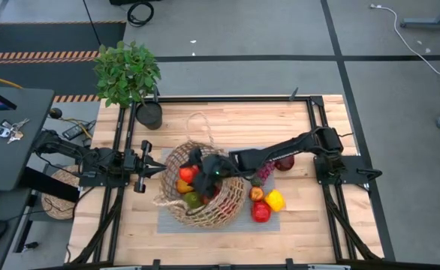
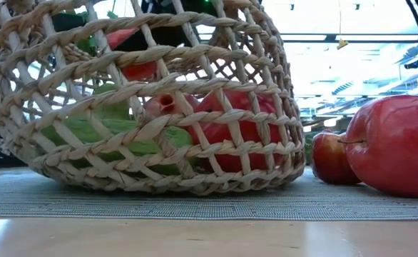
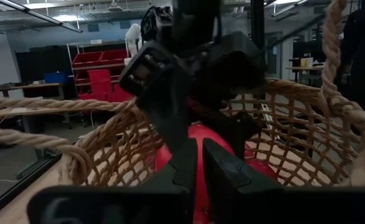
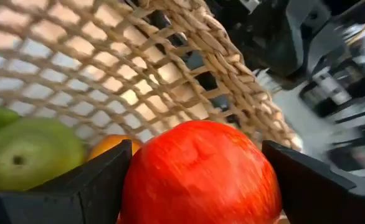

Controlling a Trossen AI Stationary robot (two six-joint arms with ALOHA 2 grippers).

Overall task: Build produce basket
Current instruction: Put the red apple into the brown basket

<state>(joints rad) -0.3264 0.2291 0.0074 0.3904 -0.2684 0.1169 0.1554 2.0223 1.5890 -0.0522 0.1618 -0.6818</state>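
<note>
Two arms: both at the table, left one at the basket's left edge, right one reaching in from the right.
Basket (image 1: 205, 196): mid-table on a grey mat (image 1: 269, 222), wide loose weave, a looped handle (image 1: 200, 121) lying toward the far side.
Right gripper (image 1: 194, 171): over the basket's left half, fingers spread wide with a red fruit (image 4: 201, 174) sitting between them, filling the gap; the wrist view shows the fruit inside the wicker wall.
Under that fruit: a green piece (image 4: 30, 149) and an orange one (image 4: 111, 146) lie in the basket.
Left gripper (image 1: 158, 170): just beside the basket's left rim, fingers pressed together with nothing in them; its wrist view looks over the rim at the right gripper and a red piece below it.
Basket contents: from above I see red, orange and green pieces on the left side; at table height a green piece (image 2: 116, 132) and a big red one (image 2: 237, 128) show through the weave.
Outside, right of the basket: a yellow piece (image 1: 275, 200), a red one (image 1: 260, 212), a small orange one (image 1: 257, 193), purple grapes (image 1: 266, 172) and a dark red fruit (image 1: 284, 163) partly under the right arm, all on or near the mat.
Low view: two red fruits (image 2: 398, 143) lie on the mat beside the basket, touching each other.
Far left corner: potted plant (image 1: 128, 75).
Left of the table, on the floor side: flat woven disc (image 1: 57, 191).
</note>
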